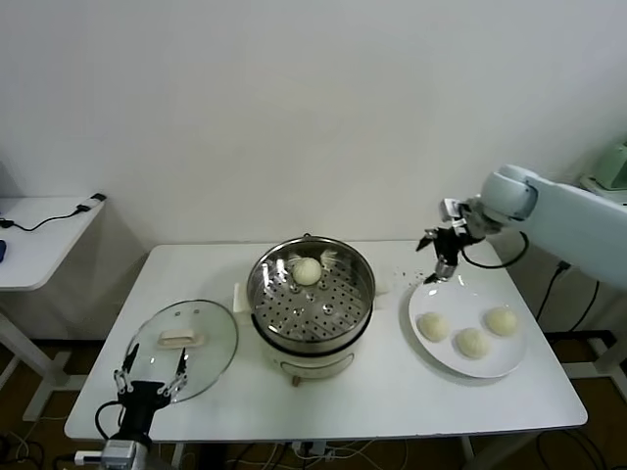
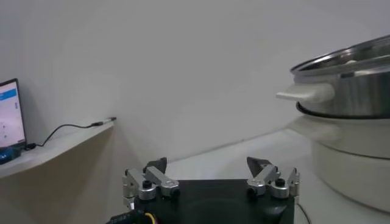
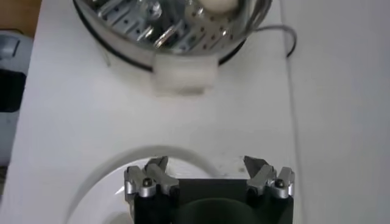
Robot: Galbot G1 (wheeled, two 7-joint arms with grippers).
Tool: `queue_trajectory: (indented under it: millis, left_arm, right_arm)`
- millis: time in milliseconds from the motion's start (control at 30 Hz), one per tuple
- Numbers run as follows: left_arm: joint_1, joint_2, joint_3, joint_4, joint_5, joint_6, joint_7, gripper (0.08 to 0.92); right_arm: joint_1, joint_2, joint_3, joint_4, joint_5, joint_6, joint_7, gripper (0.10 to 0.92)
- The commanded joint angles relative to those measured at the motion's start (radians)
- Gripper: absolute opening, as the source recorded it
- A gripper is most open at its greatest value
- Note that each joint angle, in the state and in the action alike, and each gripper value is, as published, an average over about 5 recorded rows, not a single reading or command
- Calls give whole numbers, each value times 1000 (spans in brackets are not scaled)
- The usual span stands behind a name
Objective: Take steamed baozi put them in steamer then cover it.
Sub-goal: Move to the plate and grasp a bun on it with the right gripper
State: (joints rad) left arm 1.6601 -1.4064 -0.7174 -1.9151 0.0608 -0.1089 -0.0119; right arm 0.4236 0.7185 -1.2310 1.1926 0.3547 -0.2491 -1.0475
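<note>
The steel steamer (image 1: 312,304) stands mid-table with one cream-white baozi (image 1: 307,271) on its perforated tray; its rim also shows in the right wrist view (image 3: 177,49) and the left wrist view (image 2: 347,91). Three baozi (image 1: 433,326) (image 1: 472,342) (image 1: 501,320) lie on a white plate (image 1: 490,367) to the right. My right gripper (image 1: 440,273) is open and empty, above the plate's far left edge (image 3: 116,170). The glass cover (image 1: 184,350) with its white handle lies flat left of the steamer. My left gripper (image 1: 152,377) is open and empty at the table's front left, by the cover's near edge.
A white side table (image 1: 39,240) with a black cable stands at the far left. The wall runs close behind the table. A cord (image 3: 286,36) trails behind the steamer.
</note>
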Motion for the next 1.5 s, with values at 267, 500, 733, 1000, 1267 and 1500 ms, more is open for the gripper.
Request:
queue_trajectory:
  millis: [267,500,733,1000,1267,1500]
  left_arm:
    - [8,-9,-5,6,11,-2,-1,823]
    - [10,-14,-7,11,16,-2,-2,823]
    - [9,-16,-7,16,18,-2,-2,823]
    - [6,-17,-6,18,22,-2,-2,823]
    - [8,-17,-7,18,24,-3,-3,823]
    - [9,-16,-7,15,21,-4,-3,823]
  right_arm:
    - [-289,75,155,-171,-253,62,-55,823]
    - [-334,122,191,-226,-291,92,-59,823]
    - [-355,158,232,-286,-321,118,-58,823]
    - [-361,172,254,-311,-327,136,-62,818]
    - [-353,161,261,-303,-304,151,-74,710]
    - [-262,110,211,-251,-230,143,-75,678]
